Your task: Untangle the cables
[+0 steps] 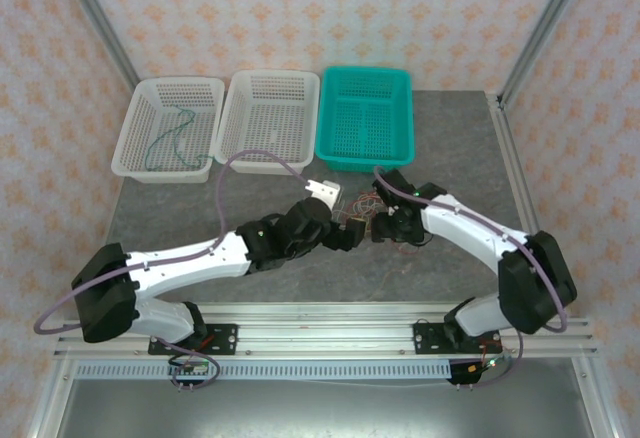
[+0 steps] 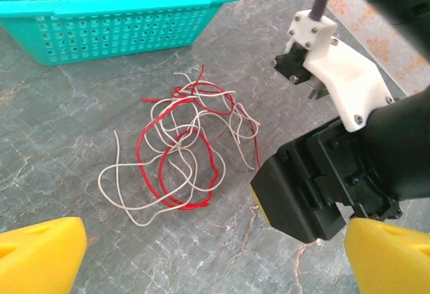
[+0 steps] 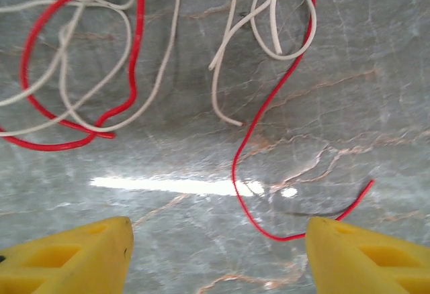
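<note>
The cables lie as a loose red and white tangle (image 1: 357, 210) on the table between my two grippers. In the left wrist view the tangle (image 2: 180, 148) sits ahead of my left gripper (image 2: 215, 264), which is open and empty, its yellow fingertips (image 2: 41, 255) low and wide apart. My right gripper (image 3: 216, 257) hovers open just above the table. A thin red cable (image 3: 265, 109) trails down from the tangle, and its end curls close to my right fingertip (image 3: 366, 254). White strands (image 3: 228, 59) and a thicker red loop (image 3: 132, 72) lie farther ahead. A green cable (image 1: 168, 138) rests in the left white basket (image 1: 140, 163).
Three baskets line the back of the table: the left white one, a middle white basket (image 1: 240, 148) and a teal basket (image 1: 330, 148). The right arm's black gripper body (image 2: 316, 190) stands close on the right in the left wrist view.
</note>
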